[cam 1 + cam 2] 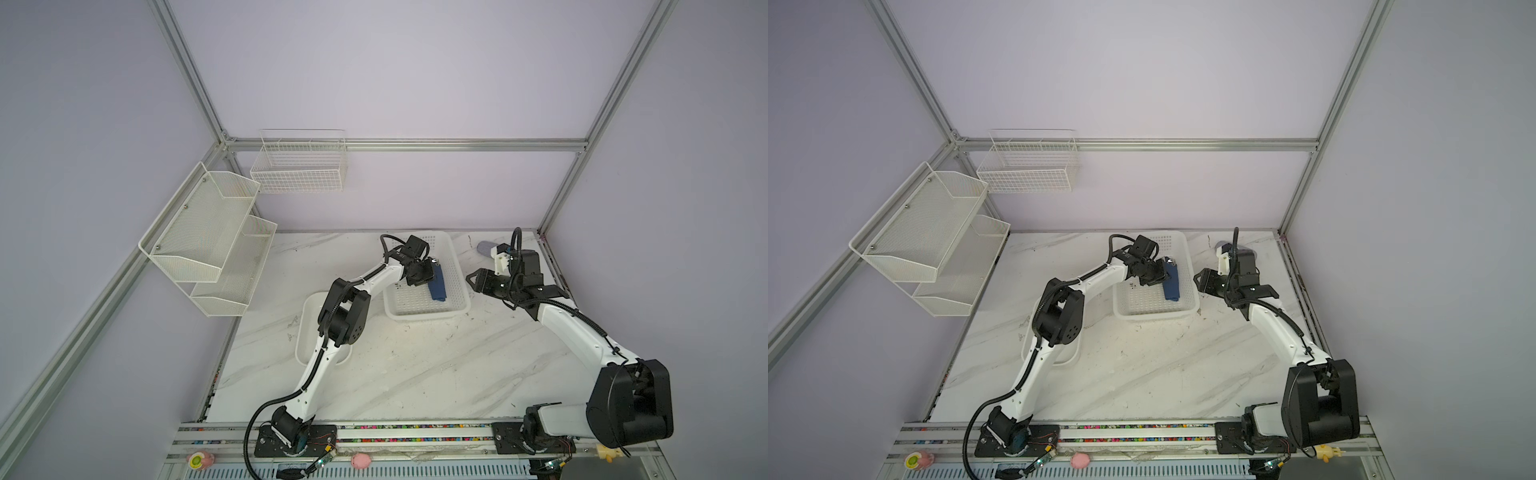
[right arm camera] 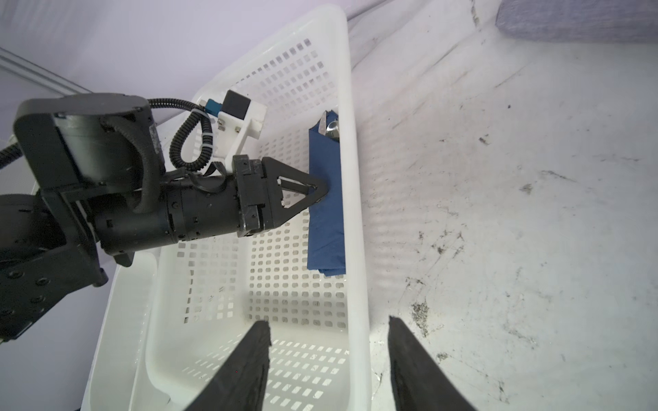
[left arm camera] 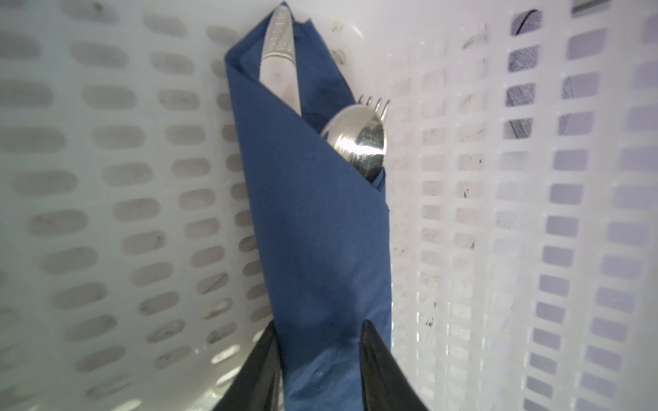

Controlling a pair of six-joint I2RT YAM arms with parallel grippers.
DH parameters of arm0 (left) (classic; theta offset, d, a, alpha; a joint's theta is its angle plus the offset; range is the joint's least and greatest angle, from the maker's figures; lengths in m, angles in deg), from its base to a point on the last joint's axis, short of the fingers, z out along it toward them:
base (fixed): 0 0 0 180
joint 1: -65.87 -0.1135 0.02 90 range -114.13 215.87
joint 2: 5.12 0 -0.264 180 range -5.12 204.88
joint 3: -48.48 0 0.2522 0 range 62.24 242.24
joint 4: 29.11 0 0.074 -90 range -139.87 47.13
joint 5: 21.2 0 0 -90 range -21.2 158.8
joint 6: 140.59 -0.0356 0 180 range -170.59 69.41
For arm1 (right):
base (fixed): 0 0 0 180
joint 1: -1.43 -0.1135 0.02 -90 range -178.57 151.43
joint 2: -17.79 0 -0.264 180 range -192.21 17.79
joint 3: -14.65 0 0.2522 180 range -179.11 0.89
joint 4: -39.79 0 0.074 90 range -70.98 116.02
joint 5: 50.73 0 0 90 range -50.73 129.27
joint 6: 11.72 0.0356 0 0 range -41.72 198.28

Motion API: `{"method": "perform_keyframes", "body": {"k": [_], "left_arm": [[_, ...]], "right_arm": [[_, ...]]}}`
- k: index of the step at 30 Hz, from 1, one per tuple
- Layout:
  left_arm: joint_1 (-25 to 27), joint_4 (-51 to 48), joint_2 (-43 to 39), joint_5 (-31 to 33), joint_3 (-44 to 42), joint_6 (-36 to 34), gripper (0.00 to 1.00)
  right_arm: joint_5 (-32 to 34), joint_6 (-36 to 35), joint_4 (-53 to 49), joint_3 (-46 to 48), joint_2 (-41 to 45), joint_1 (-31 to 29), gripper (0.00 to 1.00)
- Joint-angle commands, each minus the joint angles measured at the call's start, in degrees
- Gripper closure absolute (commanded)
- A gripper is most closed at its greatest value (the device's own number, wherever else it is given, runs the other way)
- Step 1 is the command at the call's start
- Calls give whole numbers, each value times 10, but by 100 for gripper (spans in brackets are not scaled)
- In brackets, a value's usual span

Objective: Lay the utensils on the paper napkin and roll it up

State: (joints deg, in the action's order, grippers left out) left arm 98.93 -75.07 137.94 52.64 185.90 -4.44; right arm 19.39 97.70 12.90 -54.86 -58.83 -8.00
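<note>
Now, paper napkin: it is lying rolled into a navy tube on the floor of the white perforated basket, pressed along one side wall; both top views are showing it there.
Utensils: they are sitting inside the roll, with the knife, the spoon and the fork tines poking out of its open end.
Left gripper: it is straddling the roll around its middle, one finger on each side and touching the paper; whether the jaws are squeezing or only resting there, the views are not settling.
Right gripper: it is hovering by the basket's right side rim with its jaws apart and nothing between them.
Stage, as a judgement: the rolling is looking done, and the bundle is being set down or let go.
Risk, unrolling: the outer flap is lying loose, so a finger dragging on the paper while pulling away is likely to peel it open.
Risk, spilling: the ends are protruding freely, so tilting the open end downward is likely to let metal slide out.
Risk, snagging: the fingertips are working close to the slotted wall and floor, so a low retreat could catch a hole and jerk the basket.
</note>
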Motion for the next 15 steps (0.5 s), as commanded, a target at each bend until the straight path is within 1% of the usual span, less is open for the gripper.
{"method": "perform_keyframes", "body": {"k": [1, 2, 5, 7, 10, 12, 13, 15], "left_arm": [[2, 15, -95, 12, -8, -29, 52], [2, 20, -113, 11, -16, -40, 50], [2, 57, -189, 10, -60, -74, 46], [2, 88, -249, 28, -109, -105, 44], [1, 139, -354, 79, -216, -162, 38], [2, 174, -429, 135, -307, -201, 30], [1, 194, -466, 162, -356, -223, 24], [-2, 236, -531, 214, -447, -262, 10]], "right_arm": [[75, 0, -20, -20, 31, -2, 39], [94, -1, -27, -27, 34, -2, 36], [184, 4, -48, -46, 44, -2, 33], [252, 12, -46, -48, 58, -1, 31], [349, 5, -9, -27, 82, -2, 30], [403, -14, 36, 2, 94, -1, 30], [416, -34, 71, 25, 100, -1, 30], [417, -73, 148, 78, 112, -1, 31]]}}
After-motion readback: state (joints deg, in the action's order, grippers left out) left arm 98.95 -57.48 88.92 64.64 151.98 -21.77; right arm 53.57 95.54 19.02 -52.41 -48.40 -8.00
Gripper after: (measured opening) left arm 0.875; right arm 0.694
